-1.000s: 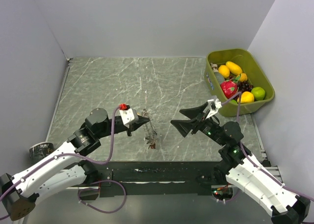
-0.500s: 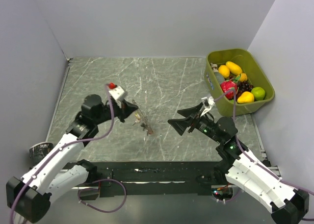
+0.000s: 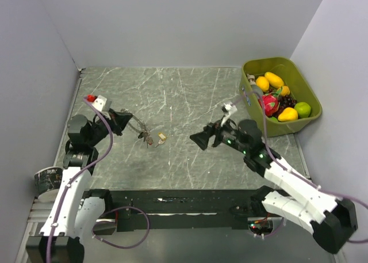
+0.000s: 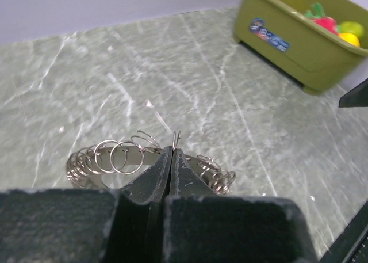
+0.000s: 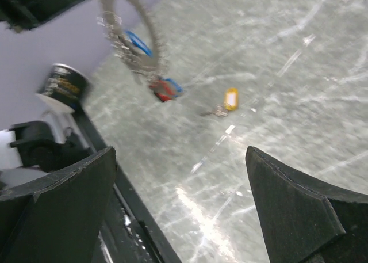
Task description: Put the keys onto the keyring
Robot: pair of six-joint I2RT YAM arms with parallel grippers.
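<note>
Since left gripper swung leftward, yellow-tagged silver key lies loose just beside large thin wire keyring
Left jaws pinch keyring; right gripper wide, empty; key unthreaded

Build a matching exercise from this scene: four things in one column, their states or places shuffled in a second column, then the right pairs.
Things
1. left gripper
2. right gripper
3. yellow-tagged key
4. green bin

States or places
A. lying loose on the table
B. open, holding nothing
C. holding fruit
D. shut on the keyring

Pairs: 1-D, 2-B, 3-A, 4-C
</note>
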